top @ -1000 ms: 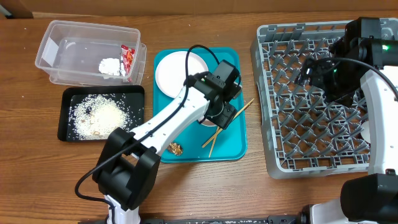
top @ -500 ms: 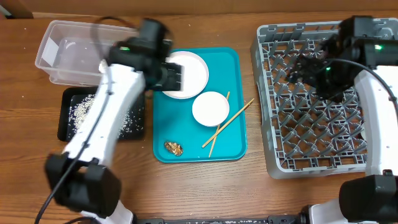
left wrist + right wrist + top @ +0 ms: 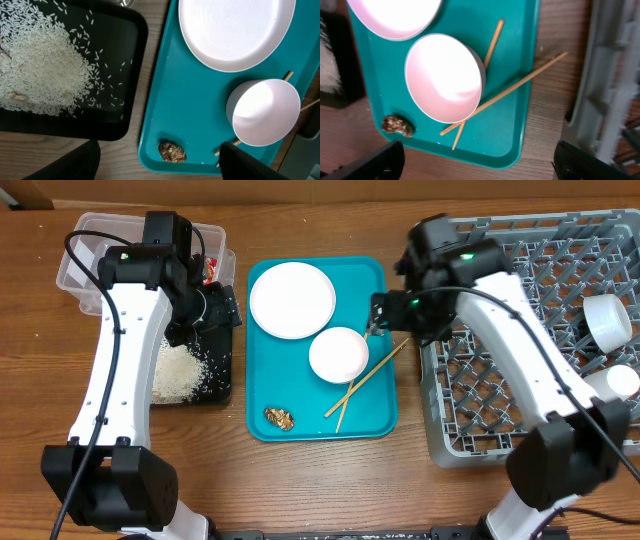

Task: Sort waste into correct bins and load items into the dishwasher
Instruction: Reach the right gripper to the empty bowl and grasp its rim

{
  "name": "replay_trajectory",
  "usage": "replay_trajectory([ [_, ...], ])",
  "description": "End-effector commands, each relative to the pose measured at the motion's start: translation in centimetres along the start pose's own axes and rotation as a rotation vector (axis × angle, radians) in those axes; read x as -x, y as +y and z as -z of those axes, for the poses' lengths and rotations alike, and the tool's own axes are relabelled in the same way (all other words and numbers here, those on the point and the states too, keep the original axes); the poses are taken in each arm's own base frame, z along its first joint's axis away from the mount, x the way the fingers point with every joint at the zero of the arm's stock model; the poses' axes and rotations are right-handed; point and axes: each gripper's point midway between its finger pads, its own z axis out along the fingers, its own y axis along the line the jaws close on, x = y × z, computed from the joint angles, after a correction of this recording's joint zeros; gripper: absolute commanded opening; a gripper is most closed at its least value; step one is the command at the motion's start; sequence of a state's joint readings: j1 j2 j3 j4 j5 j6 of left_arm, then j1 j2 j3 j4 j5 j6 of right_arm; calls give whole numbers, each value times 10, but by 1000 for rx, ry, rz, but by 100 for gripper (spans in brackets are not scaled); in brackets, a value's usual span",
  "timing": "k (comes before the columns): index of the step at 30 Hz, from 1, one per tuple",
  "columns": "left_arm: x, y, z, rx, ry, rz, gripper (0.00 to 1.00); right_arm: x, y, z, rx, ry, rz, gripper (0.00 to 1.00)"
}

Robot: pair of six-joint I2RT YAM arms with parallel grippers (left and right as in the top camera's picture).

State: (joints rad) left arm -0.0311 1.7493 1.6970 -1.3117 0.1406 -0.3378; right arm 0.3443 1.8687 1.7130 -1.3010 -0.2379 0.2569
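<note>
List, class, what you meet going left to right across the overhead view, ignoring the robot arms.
In order: black tray → brown food scrap → small white bowl → grey dish rack.

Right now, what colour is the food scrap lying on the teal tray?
The food scrap is brown, mottled golden; the left wrist view shows it best.

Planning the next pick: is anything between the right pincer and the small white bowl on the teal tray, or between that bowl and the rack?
Nothing covers the bowl, and the right pincer hangs open close by. Two chopsticks lie flat on the tray at the bowl's side facing the rack, probably low enough to lift over.
</note>
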Motion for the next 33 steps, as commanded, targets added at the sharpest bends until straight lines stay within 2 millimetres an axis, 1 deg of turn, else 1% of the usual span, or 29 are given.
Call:
replay_trajectory([
  [1, 5, -7, 11, -27, -35, -10, 78, -4, 1, -25, -57, 48, -37, 88],
  [6, 5, -7, 11, -27, -35, -10, 80, -15, 8, -62, -91, 138, -44, 80],
  [8, 5, -7, 11, -27, -36, -10, 80, -17, 8, -74, -103, 164, -49, 74],
  [10, 5, -7, 11, -28, -38, -10, 80, -20, 7, -86, -115, 191, -62, 65],
  [12, 5, -7, 11, -28, -39, -11, 80, -22, 6, -93, -124, 209, -61, 61],
  [15, 5, -7, 11, -28, -39, -11, 81, -20, 6, -97, -122, 206, -60, 55],
  [17, 5, -7, 11, -28, -39, -11, 81, -18, 7, -98, -118, 195, -57, 46],
  [18, 5, -7, 11, -28, -39, -11, 81, -17, 7, -99, -117, 194, -57, 43],
  [22, 5, -7, 11, -28, -38, -10, 81, -20, 2, -104, -136, 202, -87, 38],
  [27, 6, -7, 11, -28, -39, -11, 81, -28, 1, -117, -117, 218, -116, 35],
  [31, 5, -7, 11, -28, -39, -11, 81, -26, 1, -120, -114, 206, -127, 24],
  [32, 5, -7, 11, -28, -38, -10, 81, -24, 2, -119, -111, 201, -126, 19],
  [33, 5, -7, 11, -28, -38, -10, 81, -24, 2, -119, -111, 200, -126, 17],
])
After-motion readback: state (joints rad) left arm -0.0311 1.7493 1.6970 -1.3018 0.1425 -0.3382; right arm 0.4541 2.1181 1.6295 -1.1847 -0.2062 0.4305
